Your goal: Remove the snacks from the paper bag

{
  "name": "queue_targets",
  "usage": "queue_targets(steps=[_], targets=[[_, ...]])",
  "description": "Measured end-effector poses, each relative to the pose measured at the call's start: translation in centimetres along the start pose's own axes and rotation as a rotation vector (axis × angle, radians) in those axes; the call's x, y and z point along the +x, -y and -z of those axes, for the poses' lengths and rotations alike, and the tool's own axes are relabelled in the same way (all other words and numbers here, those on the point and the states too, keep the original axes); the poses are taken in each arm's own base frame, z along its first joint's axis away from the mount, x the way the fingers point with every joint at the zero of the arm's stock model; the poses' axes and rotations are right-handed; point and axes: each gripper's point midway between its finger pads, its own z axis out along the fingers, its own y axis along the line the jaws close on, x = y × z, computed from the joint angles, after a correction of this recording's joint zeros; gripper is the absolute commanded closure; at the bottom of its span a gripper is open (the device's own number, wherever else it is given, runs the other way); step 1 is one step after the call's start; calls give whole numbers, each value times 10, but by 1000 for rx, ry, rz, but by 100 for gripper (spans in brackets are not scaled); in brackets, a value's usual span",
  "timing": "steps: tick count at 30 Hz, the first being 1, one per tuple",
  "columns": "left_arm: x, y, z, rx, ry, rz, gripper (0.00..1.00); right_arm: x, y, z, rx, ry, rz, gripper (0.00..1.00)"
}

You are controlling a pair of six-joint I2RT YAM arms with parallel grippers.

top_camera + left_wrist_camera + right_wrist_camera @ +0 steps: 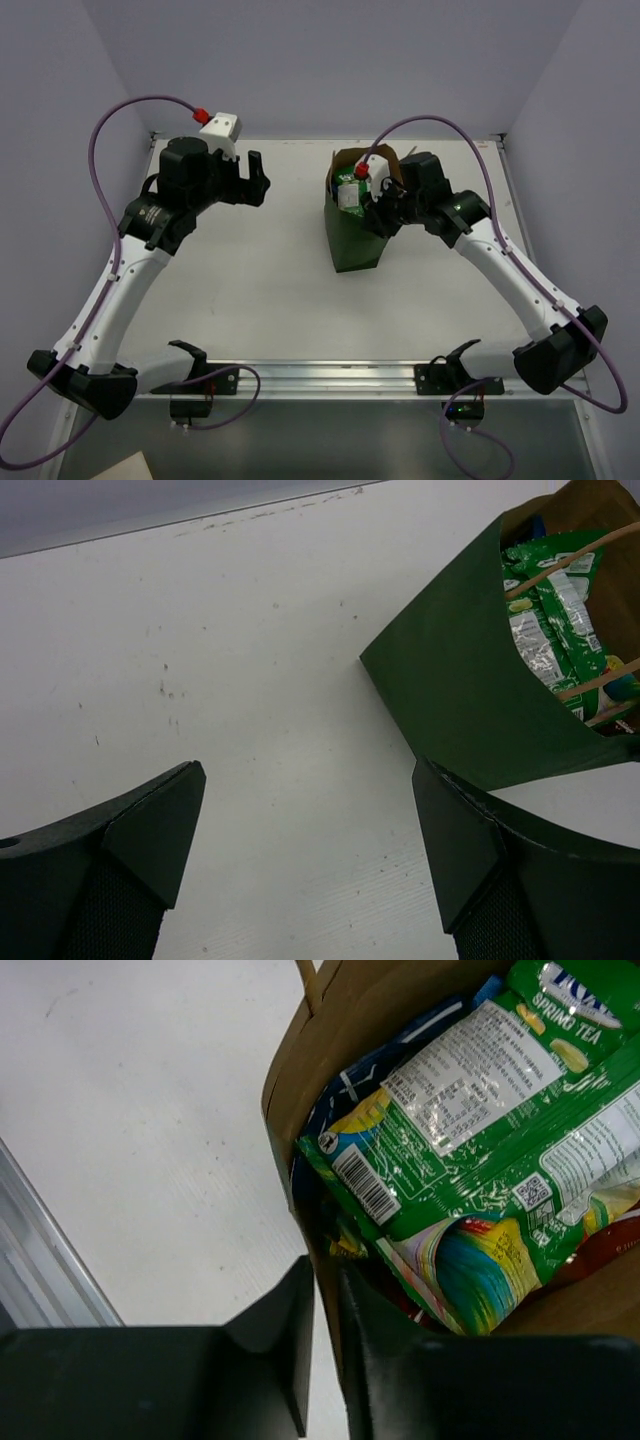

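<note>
The dark green paper bag (355,240) stands right of the table's middle, its mouth open and brown inside. Several snacks (350,190) stick up in it. In the right wrist view a green packet (470,1150) lies on top, with a rainbow-coloured one (490,1265) and a blue one beneath. My right gripper (378,215) is slightly open at the bag's wall (300,1090), one finger inside and one outside (325,1290). My left gripper (258,180) is open and empty over bare table, left of the bag (450,700); the snacks (550,630) and tan handles show in its view.
A metal rail (330,375) runs along the table's near edge, and it also shows in the right wrist view (40,1260). Grey walls close in the back and sides. The white tabletop (250,680) lies between the left gripper and the bag.
</note>
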Motion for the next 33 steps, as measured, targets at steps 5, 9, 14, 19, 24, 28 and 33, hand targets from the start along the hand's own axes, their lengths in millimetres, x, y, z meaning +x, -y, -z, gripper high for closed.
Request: queue_targets(steps=[5, 9, 14, 19, 24, 28, 33], targets=[[-4, 0, -2, 0, 3, 0, 7, -10, -2, 7, -5, -15, -48, 41], [-7, 1, -2, 0, 7, 0, 6, -45, 0, 20, 14, 46, -73, 25], [-7, 0, -2, -3, 9, 0, 5, -97, 13, 55, 125, 184, -124, 20], [-7, 0, -1, -7, 7, 0, 4, -108, 45, 86, 371, 264, -283, 19], [-8, -4, 0, -26, 10, -1, 4, -90, 70, 91, 542, 271, -466, 23], [-11, -4, 0, -30, 15, -2, 4, -62, 79, 64, 577, 197, -572, 33], [-11, -4, 1, -30, 13, -2, 4, -14, 103, 26, 618, 114, -689, 43]])
